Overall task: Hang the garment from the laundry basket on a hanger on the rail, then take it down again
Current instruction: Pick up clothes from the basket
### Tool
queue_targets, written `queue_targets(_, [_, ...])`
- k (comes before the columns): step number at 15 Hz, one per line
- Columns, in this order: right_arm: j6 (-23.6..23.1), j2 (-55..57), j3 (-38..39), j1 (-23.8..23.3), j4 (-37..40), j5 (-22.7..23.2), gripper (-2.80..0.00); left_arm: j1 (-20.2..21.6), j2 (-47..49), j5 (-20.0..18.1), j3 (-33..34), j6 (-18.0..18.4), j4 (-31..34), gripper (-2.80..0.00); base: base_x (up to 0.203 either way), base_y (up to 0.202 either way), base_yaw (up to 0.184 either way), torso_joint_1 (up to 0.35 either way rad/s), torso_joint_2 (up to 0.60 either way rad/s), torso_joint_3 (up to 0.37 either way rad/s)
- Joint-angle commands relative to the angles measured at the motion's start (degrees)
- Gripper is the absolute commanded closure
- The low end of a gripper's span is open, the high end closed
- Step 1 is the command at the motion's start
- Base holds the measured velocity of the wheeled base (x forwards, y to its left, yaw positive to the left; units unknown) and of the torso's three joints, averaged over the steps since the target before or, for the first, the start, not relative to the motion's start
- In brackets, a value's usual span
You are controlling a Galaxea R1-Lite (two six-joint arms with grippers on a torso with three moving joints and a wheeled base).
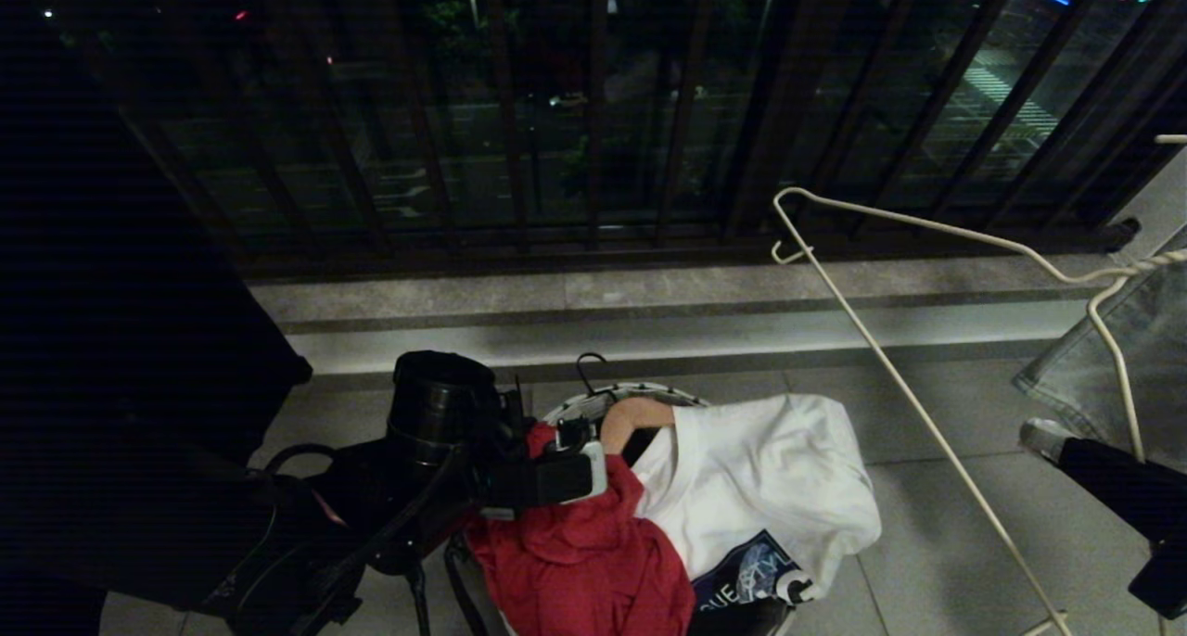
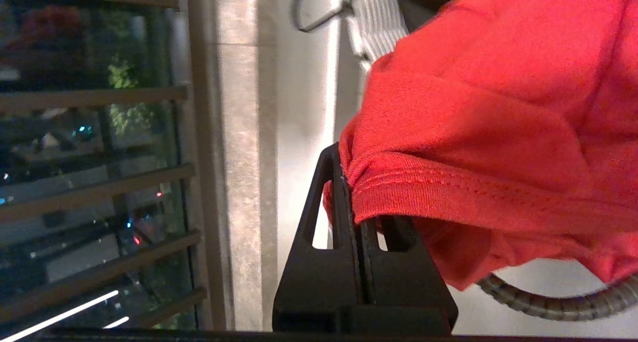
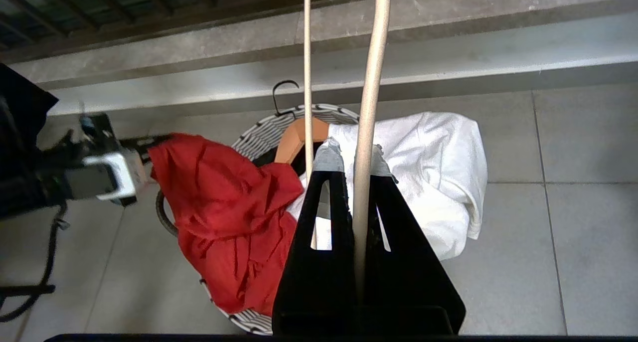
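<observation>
The red garment [image 1: 584, 553] hangs over the near left side of the laundry basket [image 1: 575, 402], a round basket with a white woven rim. My left gripper [image 2: 349, 182] is shut on a hemmed edge of the garment [image 2: 498, 107], lifted slightly at the basket's left side [image 1: 547, 437]. My right gripper [image 3: 351, 157] is shut on a wire of the white hanger [image 3: 370, 83], held above and to the right of the basket [image 3: 264, 132]. In the head view the hanger [image 1: 890, 367] slants across the right side. The rail is out of view.
A white T-shirt with a dark print [image 1: 770, 488] drapes over the basket's right side. A wooden hanger [image 1: 631, 413] pokes out of the basket. Dark window railing bars [image 1: 593, 108] and a stone sill [image 1: 649, 311] run behind. Grey cloth [image 1: 1104, 367] hangs far right.
</observation>
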Motion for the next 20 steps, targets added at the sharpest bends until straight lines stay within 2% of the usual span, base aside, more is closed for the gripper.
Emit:
queue_targets(1, [0.26, 1.25, 0.21, 0.03, -0.17, -0.09, 0.0, -0.18, -1.67, 0.15, -0.64, -1.05, -0.25, 0.0, 0.0, 0.0, 0.0, 0.0, 0.0, 0.0])
queue_targets(8, [0.48, 1.71, 0.4, 0.03, -0.18, -0.01, 0.0, -2.21, -2.53, 3.88, -1.76, -1.0, -0.25, 0.0, 0.0, 0.0, 0.0, 0.0, 0.0, 0.0])
queue_targets(11, [0.4, 1.29, 0.4, 0.03, -0.18, -0.01, 0.0, -2.39, -2.9, 3.96, -1.76, -0.93, -0.26, 0.0, 0.0, 0.0, 0.0, -0.001, 0.0, 0.011])
queue_targets(16, [0.15, 0.25, 0.22, 0.03, -0.18, -0.01, 0.0, -3.9, -4.86, 6.49, -1.58, 0.24, -0.13, 0.0, 0.0, 0.0, 0.0, 0.004, 0.0, 0.168])
queue_targets(20, [0.04, -0.05, 0.31, 0.03, -0.18, -0.01, 0.0, -3.97, -6.42, 6.54, -1.23, 1.63, -0.07, 0.0, 0.0, 0.0, 0.0, 0.002, 0.0, 0.203])
